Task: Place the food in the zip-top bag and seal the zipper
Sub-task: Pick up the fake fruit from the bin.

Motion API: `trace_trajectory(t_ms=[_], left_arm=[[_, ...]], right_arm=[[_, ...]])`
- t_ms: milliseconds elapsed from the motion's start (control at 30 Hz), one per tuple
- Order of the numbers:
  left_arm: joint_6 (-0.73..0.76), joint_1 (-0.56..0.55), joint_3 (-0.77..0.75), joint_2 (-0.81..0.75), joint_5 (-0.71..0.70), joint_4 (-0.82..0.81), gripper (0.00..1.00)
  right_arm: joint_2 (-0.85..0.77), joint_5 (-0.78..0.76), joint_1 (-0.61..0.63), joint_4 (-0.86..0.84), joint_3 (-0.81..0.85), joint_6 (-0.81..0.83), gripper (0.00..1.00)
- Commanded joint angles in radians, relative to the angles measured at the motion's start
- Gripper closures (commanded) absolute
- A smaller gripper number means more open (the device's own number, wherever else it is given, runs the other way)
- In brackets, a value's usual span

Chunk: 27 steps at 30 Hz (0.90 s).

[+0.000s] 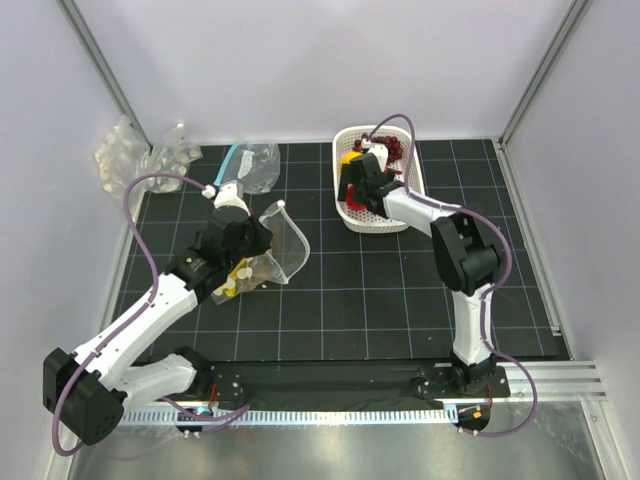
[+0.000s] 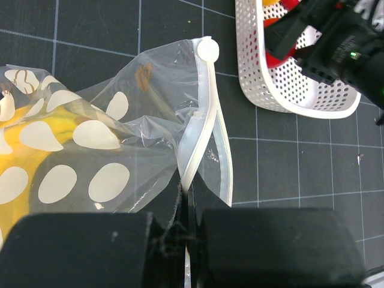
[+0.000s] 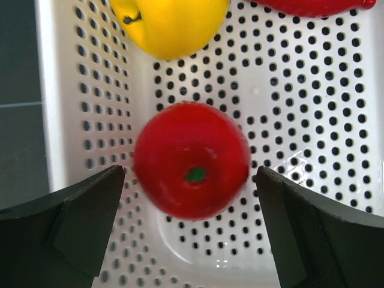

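Straddling round red fruit (image 3: 191,161) — right hand (image 3: 191,187)

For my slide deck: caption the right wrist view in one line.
Open right gripper poised around the round red fruit in the white basket, round yellow fruit nearby.

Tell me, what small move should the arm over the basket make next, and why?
Probably close the right gripper on the round red fruit: its open fingers flank the fruit in the white basket. The left gripper is shut on the zip-top bag at its rim, mouth parted, seemingly ready to receive it.
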<state>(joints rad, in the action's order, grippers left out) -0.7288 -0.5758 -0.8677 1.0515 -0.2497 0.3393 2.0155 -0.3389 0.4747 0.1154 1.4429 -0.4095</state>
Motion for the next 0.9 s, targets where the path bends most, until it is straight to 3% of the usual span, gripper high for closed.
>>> trace_trajectory(t_ms=[0, 100, 300, 433, 567, 867], left_arm=[[0.012, -0.004, -0.03, -0.019, 0.01, -0.048, 1.0], [0.012, -0.004, -0.027, -0.022, 0.01, -0.048, 1.0], [0.011, -0.004, -0.025, -0.021, 0.013, -0.049, 1.0], [0.014, -0.006, -0.027, -0.013, 0.015, -0.052, 1.0], [0.012, -0.007, -0.024, -0.019, 0.015, -0.051, 1.0], [0.014, -0.007, -0.027, -0.01, 0.023, -0.052, 1.0]], right_arm=[[0.054, -0.015, -0.007, 0.032, 0.118, 0.018, 0.0], [0.103, -0.026, -0.01, 0.047, 0.161, 0.018, 0.01], [0.118, -0.034, -0.025, 0.067, 0.165, 0.015, 0.21], [0.132, -0.012, -0.041, 0.064, 0.169, 0.017, 0.25], [0.161, 0.029, -0.062, 0.073, 0.186, 0.008, 0.48], [-0.015, 0.014, -0.062, 0.017, 0.036, -0.002, 0.55]])
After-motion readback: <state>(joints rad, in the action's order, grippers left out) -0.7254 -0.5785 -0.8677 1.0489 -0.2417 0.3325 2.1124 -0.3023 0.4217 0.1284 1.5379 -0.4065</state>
